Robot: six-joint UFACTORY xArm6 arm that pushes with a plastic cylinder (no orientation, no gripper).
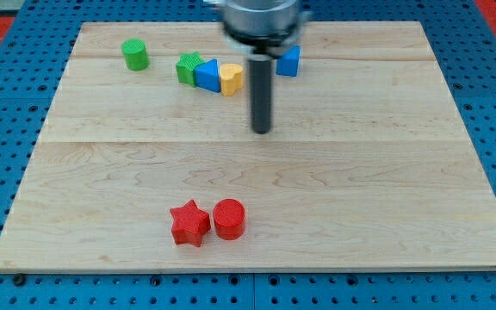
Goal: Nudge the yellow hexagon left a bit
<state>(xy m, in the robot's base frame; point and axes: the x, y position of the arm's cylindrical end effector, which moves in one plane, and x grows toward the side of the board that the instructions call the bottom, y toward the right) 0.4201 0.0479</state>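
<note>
My tip [262, 131] was moving fast, low over the wooden surface [360, 172], below and just to the view's right of the yellow block [231, 78], whose shape I could not make out. I carry no claw, only this rod, and it held nothing. Touching the yellow block's left were a blue block [207, 75] and a green star [189, 66]; a green cylinder [134, 54] stood farther left, another blue block [289, 61] to its right. Well below it sat a red star [189, 223] and a red cylinder [229, 218]
</note>
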